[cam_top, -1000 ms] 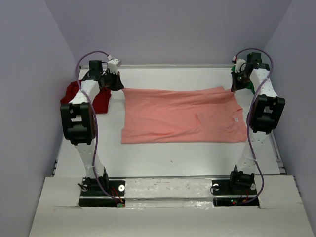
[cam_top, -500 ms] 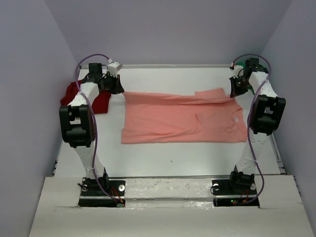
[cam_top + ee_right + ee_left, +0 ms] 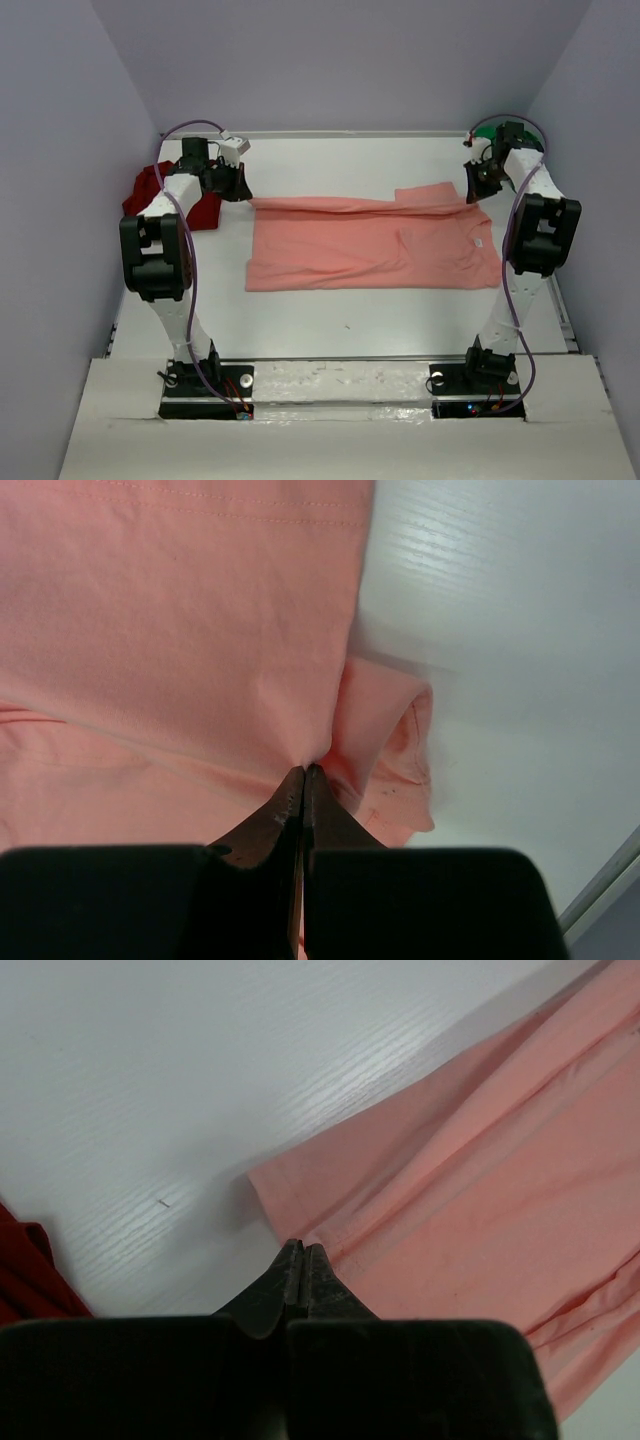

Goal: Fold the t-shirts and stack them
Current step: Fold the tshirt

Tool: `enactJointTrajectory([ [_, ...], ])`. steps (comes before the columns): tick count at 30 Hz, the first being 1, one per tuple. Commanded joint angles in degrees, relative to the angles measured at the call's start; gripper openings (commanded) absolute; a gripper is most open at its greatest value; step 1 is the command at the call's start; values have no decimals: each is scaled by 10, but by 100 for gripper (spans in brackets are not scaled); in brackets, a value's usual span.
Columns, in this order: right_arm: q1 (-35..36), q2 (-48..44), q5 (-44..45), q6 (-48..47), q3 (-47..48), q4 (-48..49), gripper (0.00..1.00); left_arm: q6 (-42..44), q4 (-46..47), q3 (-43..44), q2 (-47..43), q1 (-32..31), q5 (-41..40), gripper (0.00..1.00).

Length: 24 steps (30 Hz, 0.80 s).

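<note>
While both pairs of jaws were pressed together, the salmon-pink t-shirt (image 3: 370, 245) was pinched at its two far corners. The left gripper (image 3: 239, 187) was clenched on the hem corner, and in the left wrist view its fingertips (image 3: 302, 1252) were seen closed on the edge of the pink cloth (image 3: 480, 1190), which spread away ahead of them and to their right. The right gripper (image 3: 472, 190) was clamped on the opposite far corner near the sleeve. In the right wrist view the cloth (image 3: 180, 610) was gathered into creases just at the closed tips (image 3: 304, 772), with a small rolled fold lying just to their right.

Between the two grippers the far edge of the shirt was drawn into a raised ridge and partly laid over the body of the garment. The rest was spread flat on the white table (image 3: 350, 310), on the near side of both grippers.

The dark red t-shirt (image 3: 145, 188) was heaped behind and to the left of the left gripper, apart from the pink one, and its edge (image 3: 25, 1270) was visible low at the left of that wrist view. A sliver of bright green cloth (image 3: 482, 126) was glimpsed beyond the right wrist, mostly hidden by the arm.
</note>
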Motion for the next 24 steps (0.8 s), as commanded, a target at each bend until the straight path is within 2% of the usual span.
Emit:
enactJointTrajectory([
  [1,-1,-43,11,-15,-9,1,0,10,6,-13,-48,4,5,0],
  [24,-1,-39,21,-44,-62,-9,0,15,-3,-18,-45,4,5,0],
])
